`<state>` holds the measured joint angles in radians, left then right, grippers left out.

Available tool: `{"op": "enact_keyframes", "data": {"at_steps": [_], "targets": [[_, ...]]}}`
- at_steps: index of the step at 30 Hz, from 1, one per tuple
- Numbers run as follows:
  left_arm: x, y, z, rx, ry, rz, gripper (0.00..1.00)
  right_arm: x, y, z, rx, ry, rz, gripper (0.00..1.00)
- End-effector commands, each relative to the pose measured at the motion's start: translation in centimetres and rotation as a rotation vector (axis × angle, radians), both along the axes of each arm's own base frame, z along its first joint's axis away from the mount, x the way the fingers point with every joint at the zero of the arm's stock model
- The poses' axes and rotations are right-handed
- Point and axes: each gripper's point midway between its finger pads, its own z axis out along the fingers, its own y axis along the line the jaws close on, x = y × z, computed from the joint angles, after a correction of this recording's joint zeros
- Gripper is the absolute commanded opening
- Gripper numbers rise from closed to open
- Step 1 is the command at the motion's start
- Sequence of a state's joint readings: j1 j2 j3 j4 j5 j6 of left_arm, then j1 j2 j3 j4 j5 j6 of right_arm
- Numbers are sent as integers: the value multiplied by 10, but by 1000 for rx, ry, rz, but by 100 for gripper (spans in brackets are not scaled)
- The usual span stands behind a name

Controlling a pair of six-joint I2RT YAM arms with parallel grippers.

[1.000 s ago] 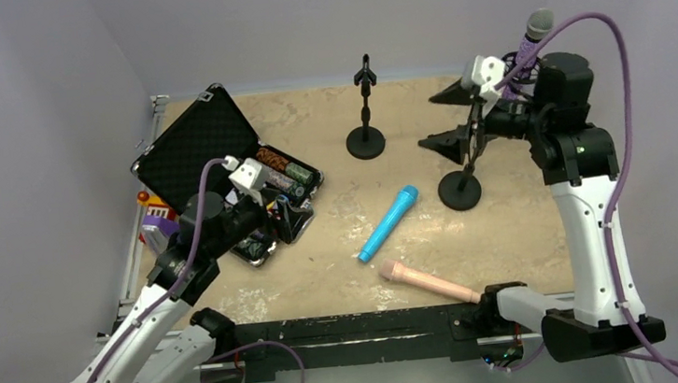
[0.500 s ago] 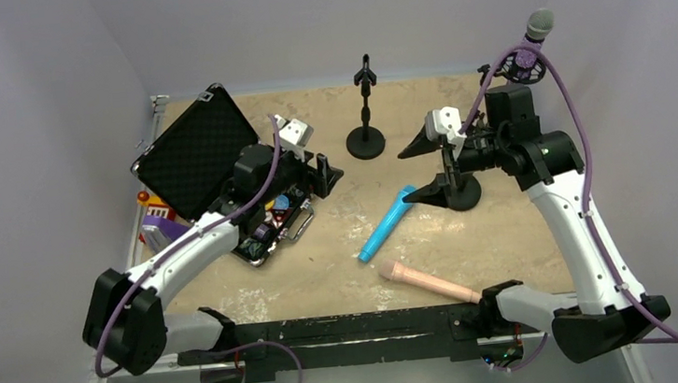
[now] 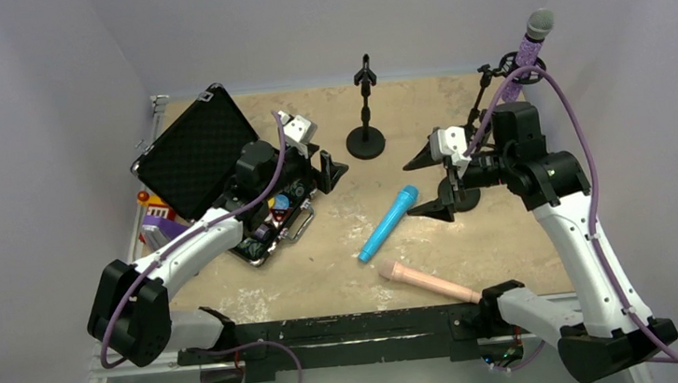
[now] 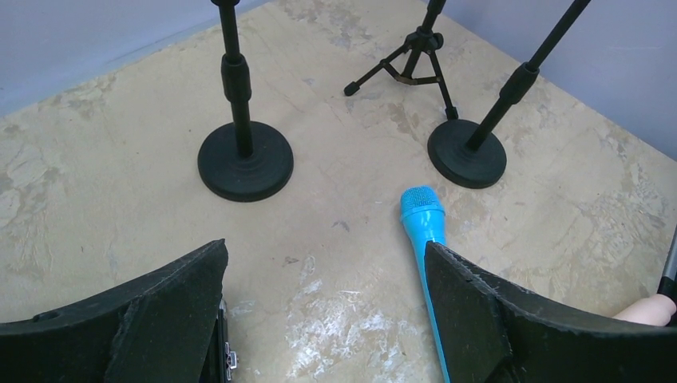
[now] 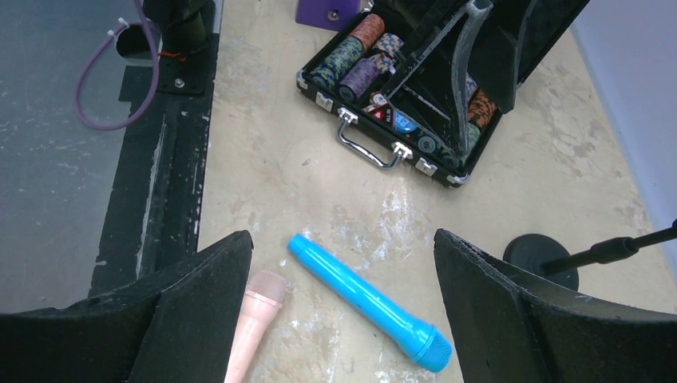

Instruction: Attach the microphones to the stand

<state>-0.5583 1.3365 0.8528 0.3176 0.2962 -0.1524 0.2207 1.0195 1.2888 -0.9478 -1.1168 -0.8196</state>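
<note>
The blue microphone [image 3: 388,222] lies flat mid-table, head toward the back. The peach-pink microphone [image 3: 428,281] lies near the front edge. The purple microphone [image 3: 531,46] sits tilted in the tripod stand [image 3: 492,83] at the back right. Two round-base stands are bare: one at the back [image 3: 366,140], one [image 3: 463,195] beside my right gripper. My right gripper [image 3: 430,183] is open and empty, above and right of the blue microphone [image 5: 367,302], with the pink one [image 5: 254,319] below it. My left gripper [image 3: 324,169] is open and empty, left of the blue microphone [image 4: 423,231].
An open black case [image 3: 219,156] of poker chips lies at the left under my left arm, with a purple box [image 3: 156,230] beside it. A black rail [image 3: 330,328] runs along the front edge. Grey walls close in the back and both sides.
My left arm has swung right, from over the case toward the table's middle. My right gripper has come down and left, from the back right toward the blue microphone. Both stay open.
</note>
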Motion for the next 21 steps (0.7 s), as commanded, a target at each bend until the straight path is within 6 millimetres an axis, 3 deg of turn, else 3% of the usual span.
{"op": "enact_keyframes", "data": {"at_steps": [1,9,16,21], "targets": [[-1,1,10,-7,-51,-11,97,1,1,-1,8,-18,8,87],[5,2,7,5,-65,8,97,-4,2,12,13,-33,23,87],[48,-9,23,16,-128,55,98,-13,1,45,33,-76,42,87],[69,-21,20,-1,-166,57,97,-16,3,43,47,-58,51,87]]}}
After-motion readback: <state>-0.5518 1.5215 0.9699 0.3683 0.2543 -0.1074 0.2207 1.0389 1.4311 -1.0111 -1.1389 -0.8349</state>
